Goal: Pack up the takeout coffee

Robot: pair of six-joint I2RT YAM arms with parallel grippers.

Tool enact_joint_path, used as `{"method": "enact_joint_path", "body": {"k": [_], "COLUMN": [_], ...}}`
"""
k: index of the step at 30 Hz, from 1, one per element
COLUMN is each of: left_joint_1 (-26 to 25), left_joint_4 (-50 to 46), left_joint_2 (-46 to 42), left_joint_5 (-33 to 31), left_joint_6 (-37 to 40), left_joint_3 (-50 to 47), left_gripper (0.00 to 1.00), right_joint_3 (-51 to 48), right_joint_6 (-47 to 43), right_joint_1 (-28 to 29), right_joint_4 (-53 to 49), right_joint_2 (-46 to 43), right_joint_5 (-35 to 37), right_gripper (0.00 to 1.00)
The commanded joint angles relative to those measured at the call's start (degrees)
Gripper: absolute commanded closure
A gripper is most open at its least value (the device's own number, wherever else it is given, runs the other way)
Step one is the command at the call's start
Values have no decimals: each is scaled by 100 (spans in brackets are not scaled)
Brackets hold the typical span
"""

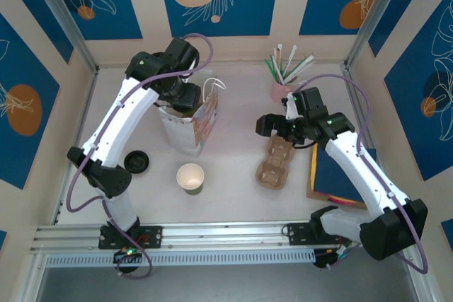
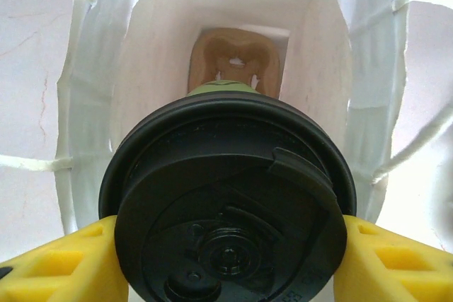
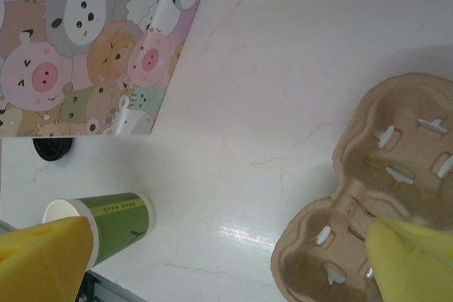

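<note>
The takeout coffee (image 2: 226, 196), a green cup under a round black lid, hangs inside the open top of the gift bag (image 2: 92, 104). My left gripper (image 2: 226, 266) is shut on it, one yellow finger pressed to each side of the lid. A brown cardboard holder (image 2: 237, 61) lies at the bag's bottom, below the cup. From above, the left gripper (image 1: 182, 98) sits over the mouth of the bag (image 1: 195, 129). My right gripper (image 1: 267, 126) stands open and empty above the back end of a cardboard cup carrier (image 1: 276, 164).
A green cup with no lid (image 1: 190, 177) stands near the front centre, and a loose black lid (image 1: 136, 161) lies left of it. A pink holder of straws (image 1: 283, 79) stands at the back right. A dark blue folder (image 1: 340, 171) lies at the right.
</note>
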Motion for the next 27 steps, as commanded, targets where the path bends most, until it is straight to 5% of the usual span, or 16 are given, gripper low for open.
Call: {"method": "enact_joint_path", "body": {"k": [1,27], "left_joint_1": [148,588], "left_joint_4": [30,24], "left_joint_2": [111,661], "left_joint_5": [231,888], "left_joint_6": [97,355], "left_joint_3": [-66,-381], "left_gripper": [44,45], "right_joint_3": [92,35], "right_joint_6": [-49,-163], "right_joint_1": [-47,-249], "right_joint_4": [69,401], "right_joint_2": [65,313], "right_joint_5": [-191,-495], "right_gripper": [1,1]}}
